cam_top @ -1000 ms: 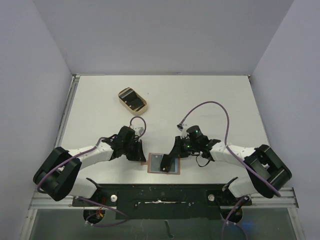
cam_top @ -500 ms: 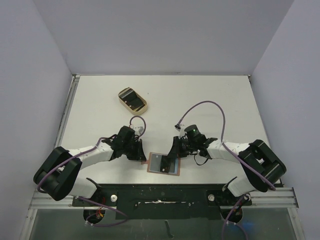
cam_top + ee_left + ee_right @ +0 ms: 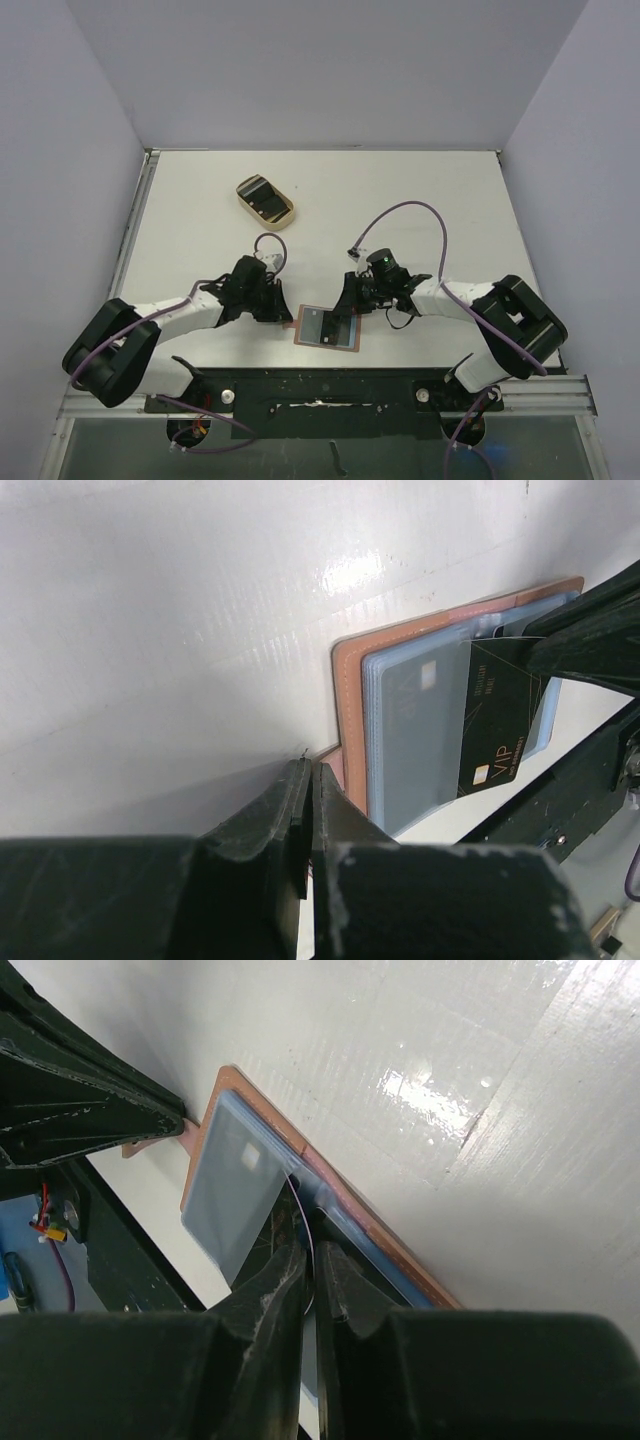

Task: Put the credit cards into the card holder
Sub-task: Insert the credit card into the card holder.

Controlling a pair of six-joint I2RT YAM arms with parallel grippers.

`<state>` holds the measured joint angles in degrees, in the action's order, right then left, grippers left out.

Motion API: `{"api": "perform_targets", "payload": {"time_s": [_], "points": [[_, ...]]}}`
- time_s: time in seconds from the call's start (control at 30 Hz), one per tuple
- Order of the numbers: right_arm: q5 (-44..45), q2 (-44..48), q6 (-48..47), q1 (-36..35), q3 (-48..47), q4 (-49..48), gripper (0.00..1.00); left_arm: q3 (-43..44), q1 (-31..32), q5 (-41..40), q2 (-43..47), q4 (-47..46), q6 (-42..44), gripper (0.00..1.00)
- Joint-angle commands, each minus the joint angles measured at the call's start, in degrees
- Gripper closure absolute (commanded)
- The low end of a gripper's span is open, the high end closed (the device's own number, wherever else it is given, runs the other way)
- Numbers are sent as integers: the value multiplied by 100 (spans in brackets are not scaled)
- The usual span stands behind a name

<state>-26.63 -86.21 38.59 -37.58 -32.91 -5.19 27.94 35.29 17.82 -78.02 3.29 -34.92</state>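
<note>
One grey card (image 3: 415,730) is sitting in the holder (image 3: 327,327). My right gripper (image 3: 305,1230) is pinching the black card (image 3: 497,715) halfway in, my left gripper (image 3: 308,780) is closed at the tab (image 3: 335,758), and others seem to be waiting in the tray (image 3: 241,197).

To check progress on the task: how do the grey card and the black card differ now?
The grey card lies free, flat in the holder; the right gripper pinches the black card. The black card overlaps the grey card's right edge in the left wrist view. The black card bears gold VIP lettering; the grey card looks nearly plain. Both show a chip.
</note>
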Motion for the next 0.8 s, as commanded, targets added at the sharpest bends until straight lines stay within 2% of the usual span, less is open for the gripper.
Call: {"api": "perform_targets", "payload": {"time_s": [0.0,0.17,0.3,0.47,0.6,0.77], "points": [[60,-109,-9,-125,-130,-60,92,-230,23,-367,36,-154,-173,100],[236,-275,79,-336,-304,-59,90,-277,30,-435,127,-162,-267,100],[1040,43,210,-486,-434,338,78,-394,26,-613,268,-173,-426,100],[1311,561,249,-521,-567,873,58,-632,37,-589,459,-439,-793,100],[1686,815,481,-675,-679,1338,49,-955,110,-479,723,-989,-1311,100],[1786,1010,1035,-932,-430,1144,45,-1187,122,-646,1032,-1043,-1484,100]]}}
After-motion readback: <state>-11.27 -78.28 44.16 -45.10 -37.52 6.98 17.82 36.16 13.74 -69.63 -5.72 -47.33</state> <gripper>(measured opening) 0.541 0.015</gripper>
